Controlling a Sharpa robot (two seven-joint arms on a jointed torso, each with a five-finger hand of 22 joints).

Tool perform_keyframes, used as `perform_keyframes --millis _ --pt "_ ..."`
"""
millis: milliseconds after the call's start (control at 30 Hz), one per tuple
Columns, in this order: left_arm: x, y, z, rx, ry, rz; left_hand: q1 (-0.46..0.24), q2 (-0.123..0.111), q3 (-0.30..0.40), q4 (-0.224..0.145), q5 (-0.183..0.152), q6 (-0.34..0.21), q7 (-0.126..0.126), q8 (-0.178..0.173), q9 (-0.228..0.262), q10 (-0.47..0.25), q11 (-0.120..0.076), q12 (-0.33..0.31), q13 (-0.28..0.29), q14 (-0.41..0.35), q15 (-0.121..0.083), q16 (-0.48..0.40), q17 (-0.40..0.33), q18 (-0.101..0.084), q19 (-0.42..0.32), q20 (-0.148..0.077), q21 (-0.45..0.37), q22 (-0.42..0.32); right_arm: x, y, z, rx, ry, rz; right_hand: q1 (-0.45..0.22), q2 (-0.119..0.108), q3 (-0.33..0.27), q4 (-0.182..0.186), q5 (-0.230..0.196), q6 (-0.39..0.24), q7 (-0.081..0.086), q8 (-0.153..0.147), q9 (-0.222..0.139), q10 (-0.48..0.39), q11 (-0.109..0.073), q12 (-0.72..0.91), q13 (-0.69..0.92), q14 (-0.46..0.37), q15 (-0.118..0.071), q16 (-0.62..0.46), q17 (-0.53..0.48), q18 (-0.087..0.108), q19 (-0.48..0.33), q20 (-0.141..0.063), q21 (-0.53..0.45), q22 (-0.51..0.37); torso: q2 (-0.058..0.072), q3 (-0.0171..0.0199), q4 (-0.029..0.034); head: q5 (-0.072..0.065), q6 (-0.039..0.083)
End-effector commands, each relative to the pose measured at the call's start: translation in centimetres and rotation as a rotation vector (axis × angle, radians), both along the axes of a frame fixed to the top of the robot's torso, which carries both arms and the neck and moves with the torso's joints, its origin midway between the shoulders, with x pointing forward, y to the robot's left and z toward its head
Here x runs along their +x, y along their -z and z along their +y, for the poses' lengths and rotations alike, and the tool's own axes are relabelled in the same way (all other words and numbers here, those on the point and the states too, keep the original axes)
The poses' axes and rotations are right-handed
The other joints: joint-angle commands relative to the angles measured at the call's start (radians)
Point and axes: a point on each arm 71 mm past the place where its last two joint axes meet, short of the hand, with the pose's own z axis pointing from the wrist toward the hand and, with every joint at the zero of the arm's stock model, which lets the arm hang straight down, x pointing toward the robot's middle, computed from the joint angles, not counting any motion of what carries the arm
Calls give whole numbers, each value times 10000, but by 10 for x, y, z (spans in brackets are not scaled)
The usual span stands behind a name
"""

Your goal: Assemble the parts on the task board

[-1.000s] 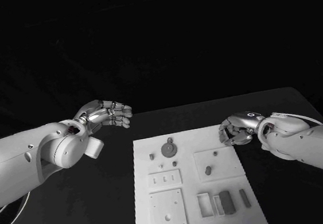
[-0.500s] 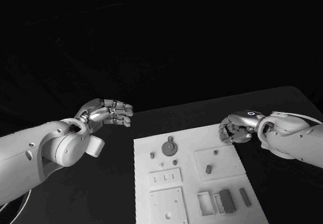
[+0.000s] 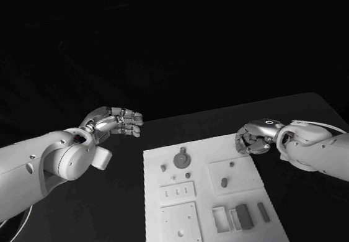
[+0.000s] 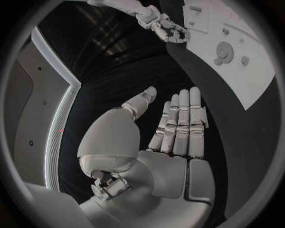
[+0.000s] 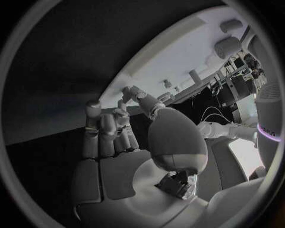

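In the head view the white task board (image 3: 210, 200) is seen lying in the lower middle of the frame on the black tabletop (image 3: 94, 235), with the small grey parts (image 3: 182, 158) spread over it: a round one near its upper edge, several long ones (image 3: 244, 217) near its lower right. The left hand (image 3: 113, 123) is being held at the left of the frame, above the board's upper left corner and apart from it. The right hand (image 3: 254, 137) is being held at the board's upper right corner, its fingers curled inward; whether the board is being touched cannot be told from this view.

In the left wrist view the left hand (image 4: 178, 128) is shown flat, fingers (image 4: 183, 114) straight and side by side, thumb apart, nothing being held. In the right wrist view the right hand (image 5: 113, 142) is shown with fingers (image 5: 92, 123) bent toward the board's edge (image 5: 178, 52), nothing being gripped.

Only darkness is being shown behind the tabletop.
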Motion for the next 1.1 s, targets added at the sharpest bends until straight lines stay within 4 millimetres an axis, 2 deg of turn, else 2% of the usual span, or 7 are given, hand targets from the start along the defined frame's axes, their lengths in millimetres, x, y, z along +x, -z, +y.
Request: perform_keyframes --millis 33,433,800,1100 --pt "0 -1 -2 -36 141 -35 53 -65 -51 7 2 -37 57 -40 -10 -6 52 -42 -7 -25 -8 -42 12 102 7 -21 -70 15 -1 1 2 11 -130 103 15 133 11 -55 20 221 102 67 23 0 -62 65 -7 95 -3 80 108 219 43 -85 64 198 0 -3 15 -34 -24" --pt "0 -1 -2 -33 137 -30 61 -66 -49 5 2 -51 62 -47 -13 -12 56 -49 -7 -23 -9 -44 18 103 9 -21 -72 18 -1 2 6 25 -202 165 6 112 -6 -65 19 205 97 45 19 13 -67 75 -13 98 -18 92 99 219 49 -92 80 197 0 5 9 1 -30" --pt "-1 -1 -2 -23 135 -2 59 -53 -47 13 2 -50 64 -46 -13 -8 56 -49 -5 -21 -8 -46 23 103 12 -20 -73 22 -1 1 6 29 -171 119 6 400 40 -66 26 671 -65 252 180 9 -214 63 -60 29 -122 89 0 219 9 -96 98 183 1 11 2 8 -29" --pt "-1 0 -2 91 121 -23 47 -27 -49 36 2 19 38 -3 4 59 29 -23 16 -16 -9 -56 43 103 16 -20 -82 34 -1 0 7 77 -147 -51 21 523 65 -72 27 765 -109 289 234 10 -257 54 -75 16 -164 86 -14 219 1 -97 104 181 -1 8 5 17 -42"
